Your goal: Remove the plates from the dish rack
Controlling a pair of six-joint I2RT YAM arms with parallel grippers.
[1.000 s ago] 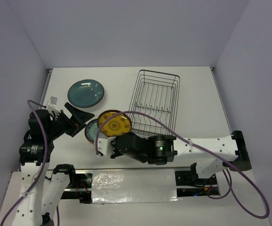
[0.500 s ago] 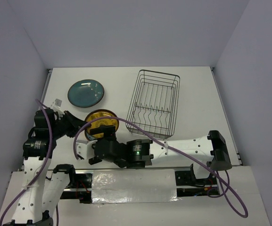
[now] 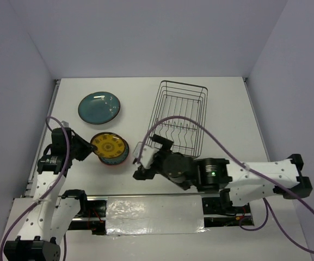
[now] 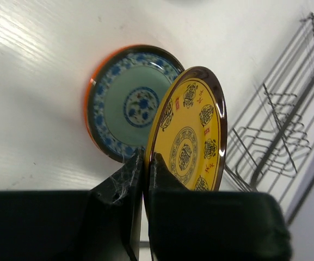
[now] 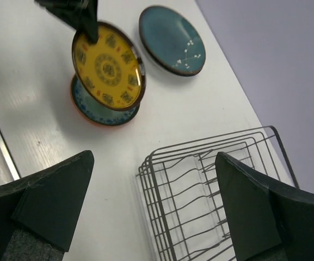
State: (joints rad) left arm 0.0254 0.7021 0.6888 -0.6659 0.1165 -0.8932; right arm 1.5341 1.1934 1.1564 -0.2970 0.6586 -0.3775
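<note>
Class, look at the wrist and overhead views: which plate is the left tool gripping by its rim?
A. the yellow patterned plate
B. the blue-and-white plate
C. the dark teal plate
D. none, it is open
A: the left wrist view shows the left tool shut on the rim of the yellow patterned plate, holding it tilted over the blue-and-white plate.
</note>
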